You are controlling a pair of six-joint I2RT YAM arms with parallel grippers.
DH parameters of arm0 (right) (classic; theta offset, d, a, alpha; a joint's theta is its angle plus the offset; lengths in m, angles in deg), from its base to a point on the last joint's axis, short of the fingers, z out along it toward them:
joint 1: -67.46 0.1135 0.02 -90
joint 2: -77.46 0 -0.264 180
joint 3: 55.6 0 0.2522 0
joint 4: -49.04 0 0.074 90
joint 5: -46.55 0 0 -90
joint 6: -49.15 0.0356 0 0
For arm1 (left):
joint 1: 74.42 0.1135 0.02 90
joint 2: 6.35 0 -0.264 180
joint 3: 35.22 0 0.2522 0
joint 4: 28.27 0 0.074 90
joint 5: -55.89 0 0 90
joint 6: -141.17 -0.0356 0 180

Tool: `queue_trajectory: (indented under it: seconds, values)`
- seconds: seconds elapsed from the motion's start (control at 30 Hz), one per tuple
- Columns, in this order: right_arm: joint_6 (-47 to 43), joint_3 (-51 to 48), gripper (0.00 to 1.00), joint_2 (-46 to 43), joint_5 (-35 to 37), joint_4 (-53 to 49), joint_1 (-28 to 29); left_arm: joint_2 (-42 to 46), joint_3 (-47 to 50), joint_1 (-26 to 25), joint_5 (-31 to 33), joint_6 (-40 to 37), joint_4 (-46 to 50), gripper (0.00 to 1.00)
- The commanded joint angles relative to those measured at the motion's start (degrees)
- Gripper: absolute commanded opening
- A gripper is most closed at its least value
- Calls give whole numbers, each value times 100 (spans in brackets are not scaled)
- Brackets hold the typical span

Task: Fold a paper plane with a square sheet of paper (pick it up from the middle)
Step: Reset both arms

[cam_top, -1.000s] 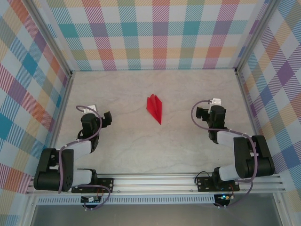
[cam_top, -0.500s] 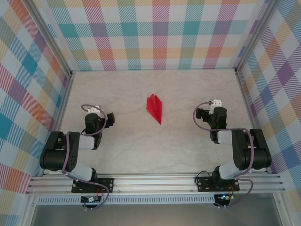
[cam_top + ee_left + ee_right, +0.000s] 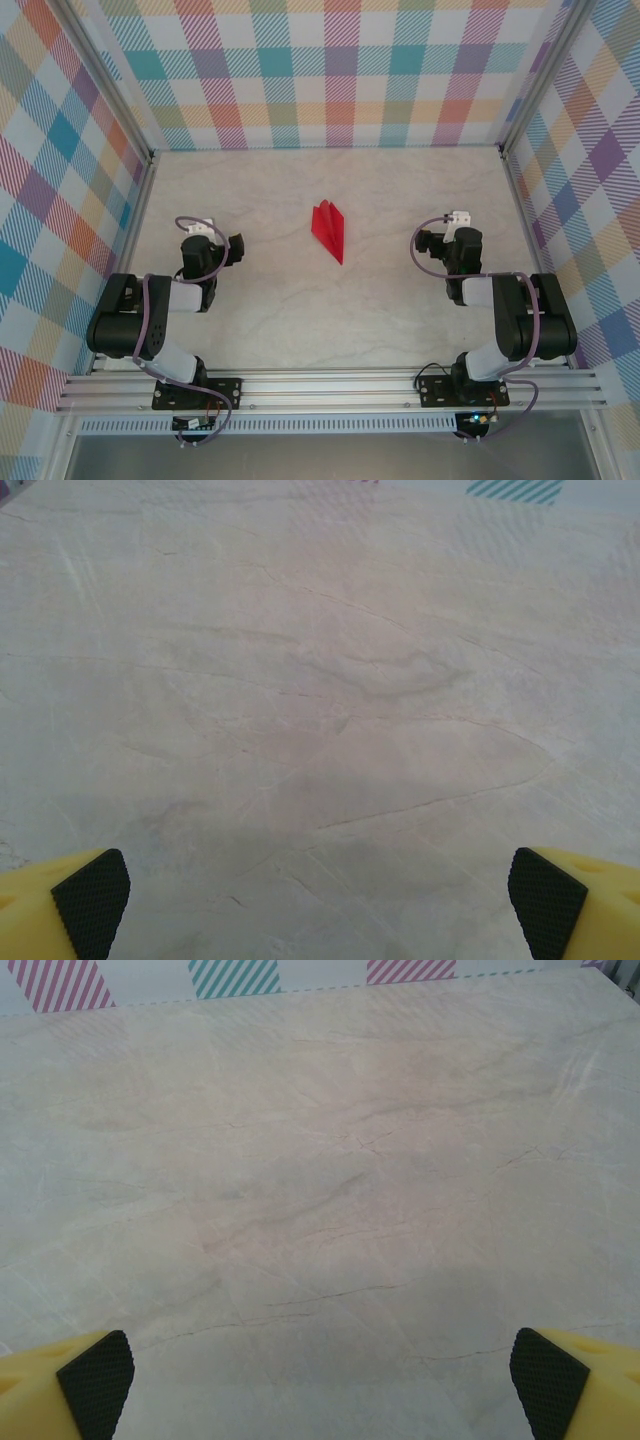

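The paper plane [image 3: 329, 229] lies on the counter [image 3: 300, 320] between the left pincer [image 3: 233, 243] and the right pincer [image 3: 428, 240], both wide open, empty and well clear, seemingly parked since the folding looks done.

left hand [image 3: 320, 905]: spread wide, empty | right hand [image 3: 320, 1380]: spread wide, empty

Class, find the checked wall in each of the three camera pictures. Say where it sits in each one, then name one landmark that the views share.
Top external: the checked wall rises behind and on both sides of the table, across the top and down both edges.
Left wrist: a teal-striped patch of the checked wall at the top edge, right of centre.
Right wrist: the checked wall as a strip along the top edge.
Shared landmark: the marble table top.
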Motion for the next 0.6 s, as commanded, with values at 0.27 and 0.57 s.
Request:
queue_trajectory:
  seconds: [0.27,0.57]
  values:
    - [-46,-13,100,41,-116,253,-22,-63,-231,-55,-239,-273,130,100]
    - [-50,-14,100,42,-115,253,-22,-70,-218,-55,-197,-252,103,100]
